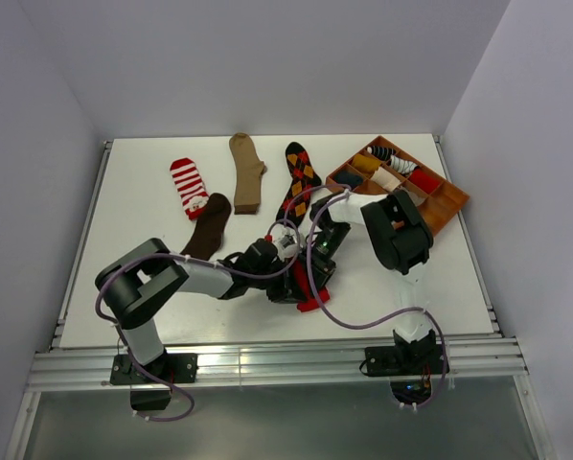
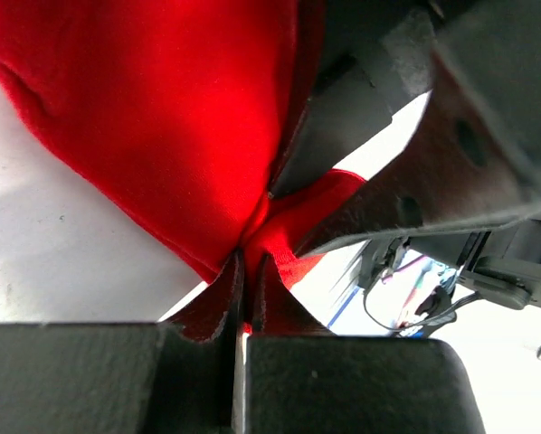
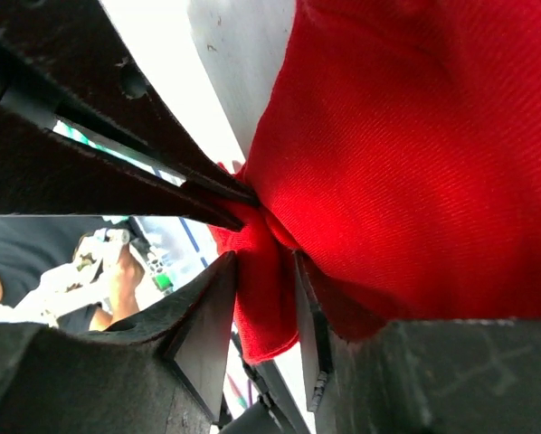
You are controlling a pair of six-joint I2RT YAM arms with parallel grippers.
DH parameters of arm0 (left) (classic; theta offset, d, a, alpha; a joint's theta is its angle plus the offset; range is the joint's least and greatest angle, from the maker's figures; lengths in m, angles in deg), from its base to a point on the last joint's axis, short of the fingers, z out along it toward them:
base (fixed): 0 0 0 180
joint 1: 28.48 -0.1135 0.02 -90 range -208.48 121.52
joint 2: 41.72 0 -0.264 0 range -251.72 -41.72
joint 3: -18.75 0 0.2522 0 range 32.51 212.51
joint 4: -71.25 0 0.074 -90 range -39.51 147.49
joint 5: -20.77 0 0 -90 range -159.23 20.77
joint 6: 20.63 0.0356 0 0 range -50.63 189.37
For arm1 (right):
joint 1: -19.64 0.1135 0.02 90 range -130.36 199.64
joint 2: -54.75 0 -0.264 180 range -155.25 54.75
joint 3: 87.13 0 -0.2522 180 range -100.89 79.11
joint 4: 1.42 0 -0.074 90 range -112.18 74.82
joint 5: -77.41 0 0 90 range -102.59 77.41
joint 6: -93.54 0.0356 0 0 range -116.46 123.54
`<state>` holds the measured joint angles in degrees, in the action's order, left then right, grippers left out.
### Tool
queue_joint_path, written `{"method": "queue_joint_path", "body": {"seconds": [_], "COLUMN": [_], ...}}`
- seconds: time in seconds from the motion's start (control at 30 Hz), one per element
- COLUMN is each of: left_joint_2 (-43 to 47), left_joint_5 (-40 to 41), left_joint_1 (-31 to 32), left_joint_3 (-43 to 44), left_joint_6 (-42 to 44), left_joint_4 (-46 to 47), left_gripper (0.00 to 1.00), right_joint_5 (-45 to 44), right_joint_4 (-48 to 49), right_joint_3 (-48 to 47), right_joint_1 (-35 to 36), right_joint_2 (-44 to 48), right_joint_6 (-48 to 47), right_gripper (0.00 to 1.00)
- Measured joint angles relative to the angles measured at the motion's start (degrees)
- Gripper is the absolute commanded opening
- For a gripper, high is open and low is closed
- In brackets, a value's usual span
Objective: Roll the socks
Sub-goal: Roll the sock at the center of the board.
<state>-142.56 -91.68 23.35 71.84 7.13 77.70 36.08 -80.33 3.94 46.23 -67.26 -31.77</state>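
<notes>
A red sock (image 1: 312,297) lies bunched between both arms at the table's near middle. My left gripper (image 2: 251,255) is shut on a pinched fold of the red sock (image 2: 162,117). My right gripper (image 3: 266,262) stands open, with a hanging fold of the red sock (image 3: 406,154) between its fingers, close beside the left gripper's pinch. In the top view the left gripper (image 1: 285,273) and right gripper (image 1: 317,261) meet over the sock. Flat on the table behind lie a red-white striped sock (image 1: 188,186), a tan sock (image 1: 246,171), a dark brown sock (image 1: 208,226) and a black argyle sock (image 1: 299,182).
A brown wooden compartment tray (image 1: 447,203) holding several rolled socks stands at the back right. The two arms' cables (image 1: 334,316) loop over the near table. White walls close in the left, back and right sides.
</notes>
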Motion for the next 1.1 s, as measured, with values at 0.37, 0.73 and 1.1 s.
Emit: {"method": "queue_joint_path", "body": {"seconds": [0.37,0.73,1.1], "left_joint_2": [-0.33,-2.51,-7.93], "left_joint_5": [-4.00,-9.57,-14.84], "left_joint_1": [-2.40,-4.48,-6.86], "left_joint_3": [1.51,8.24,16.81], "left_joint_6": [-1.97,-1.92,-0.11], "left_joint_4": [-5.35,-19.82,-33.68], "left_gripper": [0.00,0.00,0.00], "right_joint_5": [-3.34,-9.53,-13.20], "right_joint_4": [8.33,19.52,32.33], "right_joint_3": [4.07,13.35,30.80], "right_joint_1": [-2.27,-8.74,-2.51], "right_joint_2": [7.96,22.08,47.41], "right_joint_6": [1.84,-2.10,-10.56], "right_gripper": [0.48,0.52,0.61]}}
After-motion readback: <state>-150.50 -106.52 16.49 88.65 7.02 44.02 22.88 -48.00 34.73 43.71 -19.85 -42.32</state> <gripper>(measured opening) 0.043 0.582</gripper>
